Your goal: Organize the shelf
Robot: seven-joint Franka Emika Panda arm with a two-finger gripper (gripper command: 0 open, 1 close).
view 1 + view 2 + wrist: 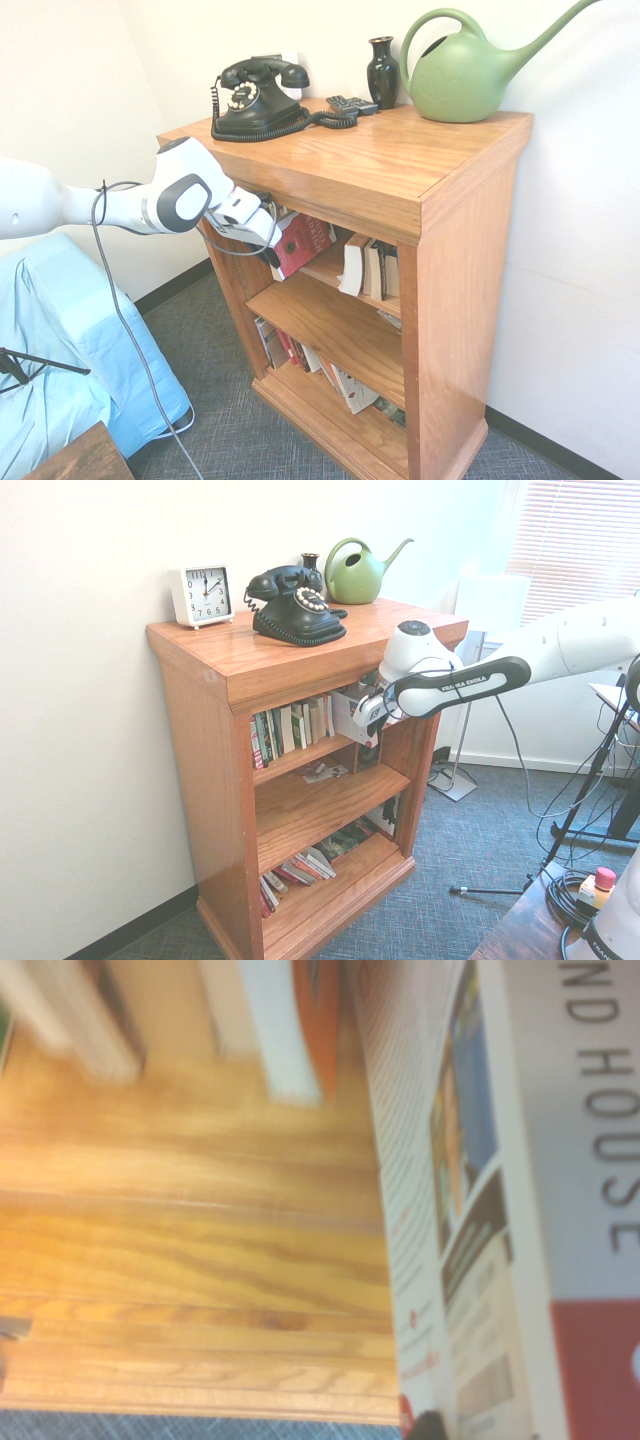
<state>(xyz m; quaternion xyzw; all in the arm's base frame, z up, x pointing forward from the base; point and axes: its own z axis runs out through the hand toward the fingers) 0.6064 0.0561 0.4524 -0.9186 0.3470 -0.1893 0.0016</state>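
Shelf of warm honey-brown oak, a waist-high bookcase with a thick overhanging top board and solid side panels, stands upright on the carpet near the wall. At its upper compartment, the fingers are closed on a thick red-and-white paperback, which leans at the compartment's front. In the wrist view its spine shows "ND HOUSE". More upright books line that compartment, while a row of leaning books occupies the bottom one.

On the top board sit a square white clock, a black rotary telephone with a coiled cord, a small dark keypad device, a glossy black vase and a green watering can with a long spout.
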